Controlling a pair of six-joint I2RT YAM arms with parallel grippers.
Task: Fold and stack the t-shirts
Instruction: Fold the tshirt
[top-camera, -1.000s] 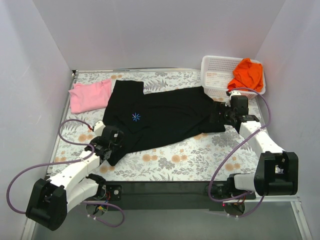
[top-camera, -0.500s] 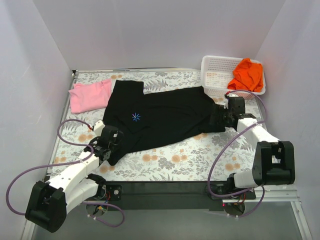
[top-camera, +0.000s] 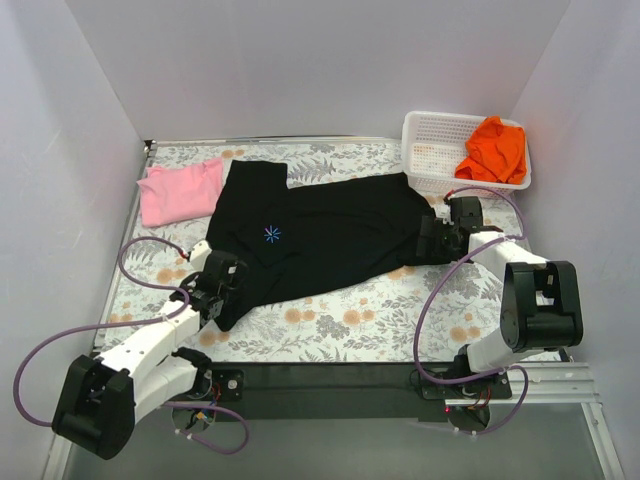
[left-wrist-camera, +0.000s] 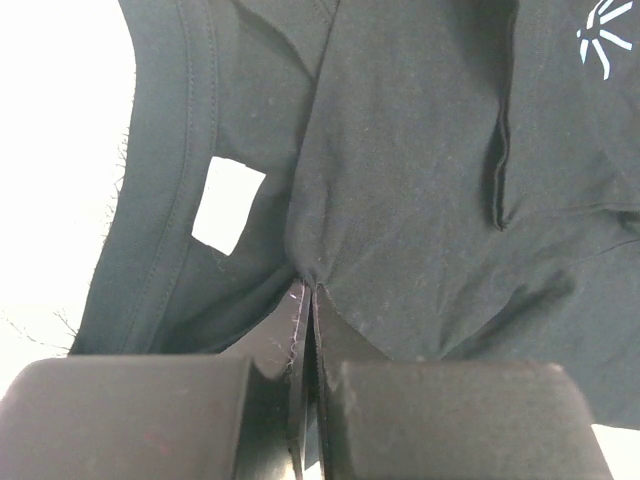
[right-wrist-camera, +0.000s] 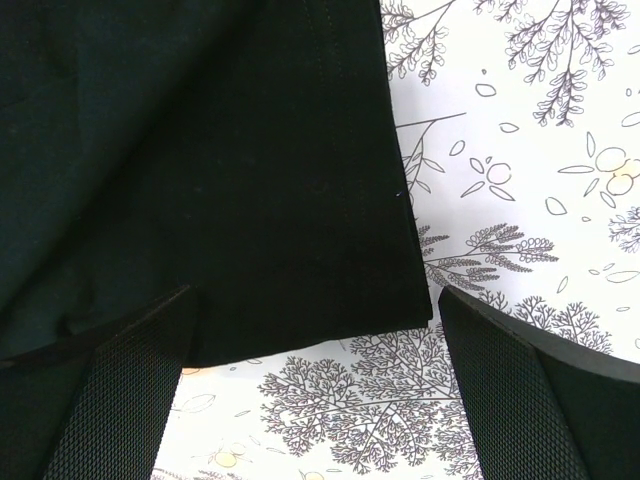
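1. The black t-shirt (top-camera: 330, 235) lies spread over the middle of the flower-printed table cover (top-camera: 350, 325). It runs from the far left toward the right, with its small blue starburst mark (top-camera: 272, 234) facing up.
2. The left gripper (top-camera: 222, 285) sits at the shirt's near-left end. In the left wrist view its fingers (left-wrist-camera: 150, 410) are pressed together, with a ridge of the black cloth pinched between them. A white label (left-wrist-camera: 228, 204) shows on the cloth just beyond the pinch.
3. The right gripper (top-camera: 432, 238) is at the shirt's right end, a little nearer than the basket (top-camera: 425, 150). In the right wrist view its jaws stand wide apart and hold nothing. One finger (right-wrist-camera: 110, 400) is over the black cloth and the other (right-wrist-camera: 540, 390) is over bare table cover, with the hem corner lying between them. Whether either finger touches down cannot be told.
4. The pink t-shirt (top-camera: 180, 192) lies folded flat at the far left, just beside the black shirt's sleeve.
5. The orange t-shirt (top-camera: 495, 148) is draped over the right side of the white mesh basket, in the far right corner.
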